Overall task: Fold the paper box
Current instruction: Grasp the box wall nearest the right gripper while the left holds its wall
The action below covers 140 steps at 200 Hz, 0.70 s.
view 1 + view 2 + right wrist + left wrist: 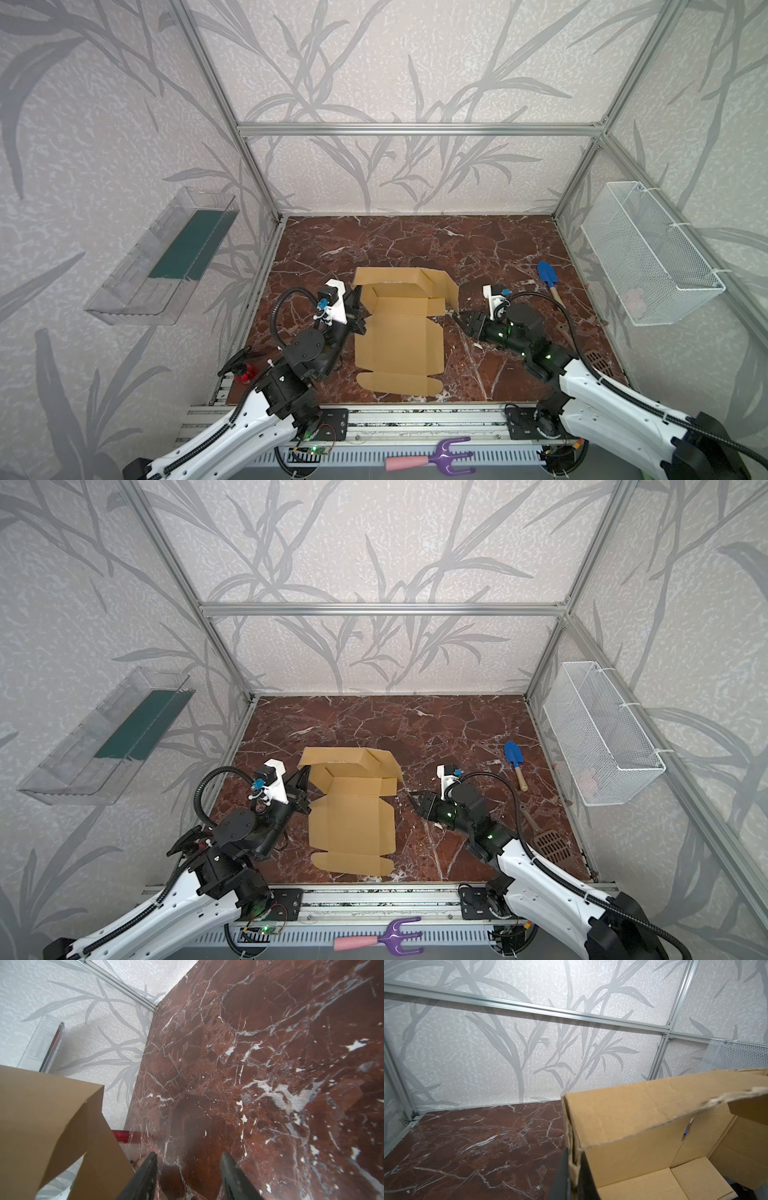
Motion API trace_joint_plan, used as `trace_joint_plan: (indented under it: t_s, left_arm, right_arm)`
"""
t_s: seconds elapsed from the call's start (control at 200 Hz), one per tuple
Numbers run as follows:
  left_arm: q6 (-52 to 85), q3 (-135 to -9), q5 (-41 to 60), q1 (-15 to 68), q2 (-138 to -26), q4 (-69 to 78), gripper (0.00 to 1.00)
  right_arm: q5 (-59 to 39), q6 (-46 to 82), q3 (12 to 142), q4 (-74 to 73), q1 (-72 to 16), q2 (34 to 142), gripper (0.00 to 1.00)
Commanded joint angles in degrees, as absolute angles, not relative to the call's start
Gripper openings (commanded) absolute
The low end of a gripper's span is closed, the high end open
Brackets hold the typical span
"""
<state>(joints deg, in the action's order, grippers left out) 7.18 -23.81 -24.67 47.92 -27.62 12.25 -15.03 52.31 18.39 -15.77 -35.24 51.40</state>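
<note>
The tan paper box (399, 332) (351, 816) lies on the marble floor. Its far end is partly raised into walls, and its near panel and rounded front flap lie flat. My left gripper (360, 308) (306, 788) is shut on the raised left wall. In the left wrist view the dark fingers (583, 1176) pinch that wall's doubled cardboard edge at the gripper (574, 1165), with the box (633, 1124) interior beyond. My right gripper (459, 320) (411, 798) (188, 1157) stands open over bare marble, just right of the box's (41, 1118) raised right flap and apart from it.
A blue trowel (546, 276) and a brown slotted scoop (548, 845) lie to the right of my right arm. A white mesh basket (652, 257) hangs on the right wall, a clear bin (162, 257) on the left. A purple fork (432, 457) lies beyond the front rail.
</note>
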Motion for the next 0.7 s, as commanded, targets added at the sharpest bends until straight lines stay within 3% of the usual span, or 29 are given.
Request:
trace_joint_plan:
  t_s: [0.0, 0.21, 0.695]
  left_arm:
    - [8.71, -23.29, -22.95, 47.65, -27.13, 14.93, 0.0]
    - [8.79, -23.29, -22.92, 47.5, -27.33, 14.94, 0.0]
    - [8.54, -23.83, -24.27, 47.3, -27.87, 13.71, 0.0]
  right_arm:
    - [-17.22, 57.23, 16.25, -31.2, -35.83, 54.79, 0.51]
    - [-15.57, 59.77, 13.68, -45.42, -38.34, 59.5, 0.5]
    - [-8.36, 57.58, 12.53, -43.23, -43.06, 53.06, 0.5]
